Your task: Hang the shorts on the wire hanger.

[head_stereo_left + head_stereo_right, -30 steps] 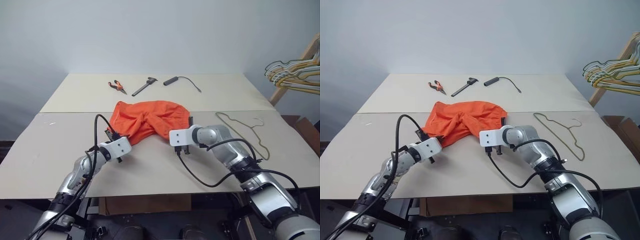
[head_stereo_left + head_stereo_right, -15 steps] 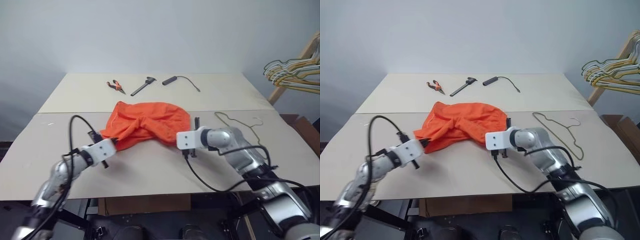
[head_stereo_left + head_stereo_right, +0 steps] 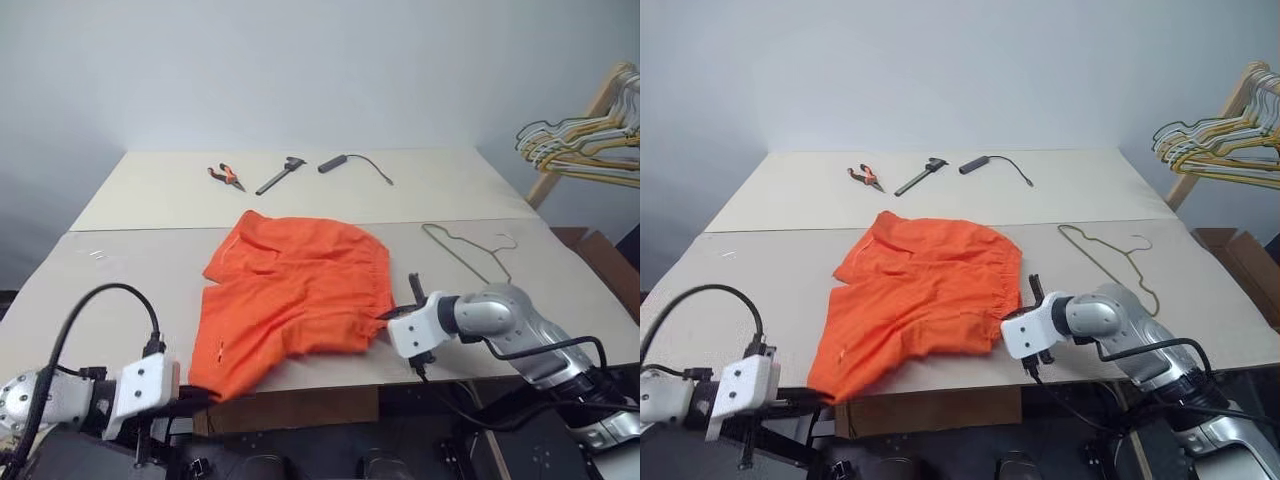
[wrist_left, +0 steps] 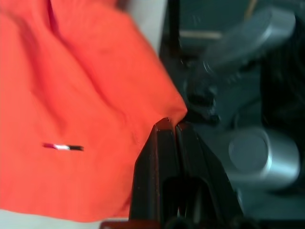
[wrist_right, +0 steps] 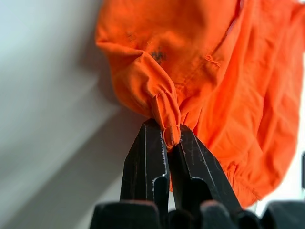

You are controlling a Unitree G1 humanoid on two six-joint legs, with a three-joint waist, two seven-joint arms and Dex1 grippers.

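Both pincers are pinching the shorts (image 3: 290,295): the left gripper (image 4: 170,125) is pressed together on a corner of the fabric, and the right gripper (image 5: 167,138) is clamped on a bunched fold of the waistband. The garment lies spread on the table (image 3: 150,270), its near-left corner overhanging the front edge. The wire hanger (image 3: 470,250) lies flat at the shorts' three o'clock, apart from them. Risks, as judged: either thin pinch could slip under tension; the overhanging fabric could drag the shorts off the table; neither gripper is free to take the hanger.
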